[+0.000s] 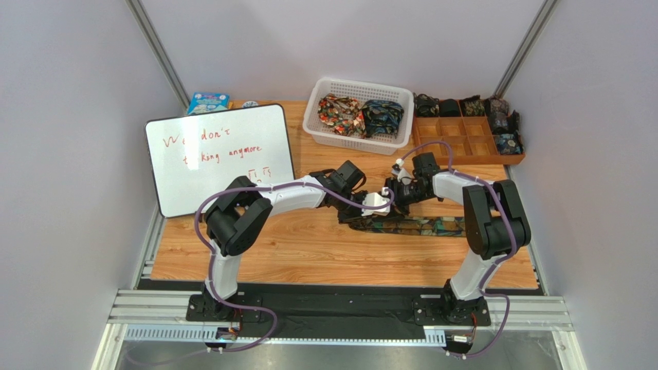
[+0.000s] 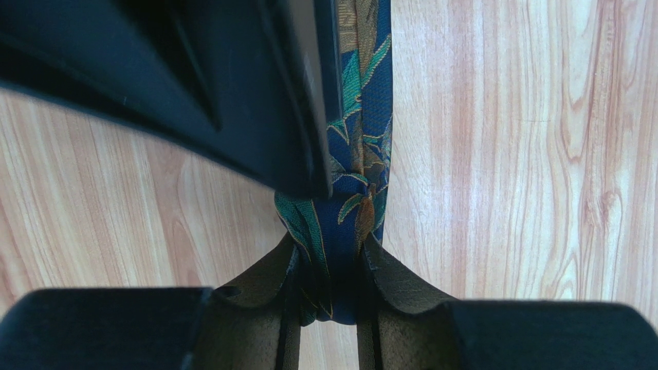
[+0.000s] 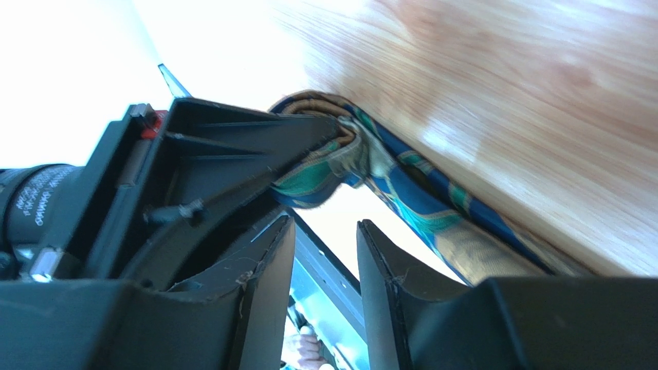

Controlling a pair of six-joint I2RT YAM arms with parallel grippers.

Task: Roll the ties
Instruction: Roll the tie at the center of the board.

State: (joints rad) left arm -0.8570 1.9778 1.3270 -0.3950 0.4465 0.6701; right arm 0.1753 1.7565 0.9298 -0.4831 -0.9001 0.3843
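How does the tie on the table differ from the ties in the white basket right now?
The laid-out tie lies as a long flat strip on the table; the basket ties sit bunched in the white basket. The laid-out tie's end is pinched in the left gripper; the basket ties are untouched. The laid-out tie is blue, green and gold; one of the basket ties is red-orange. All are busy patterned fabric.

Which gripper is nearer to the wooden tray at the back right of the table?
Right. The right gripper is just in front of the left end of the wooden tray; the left gripper, shut on the tie, is farther left.
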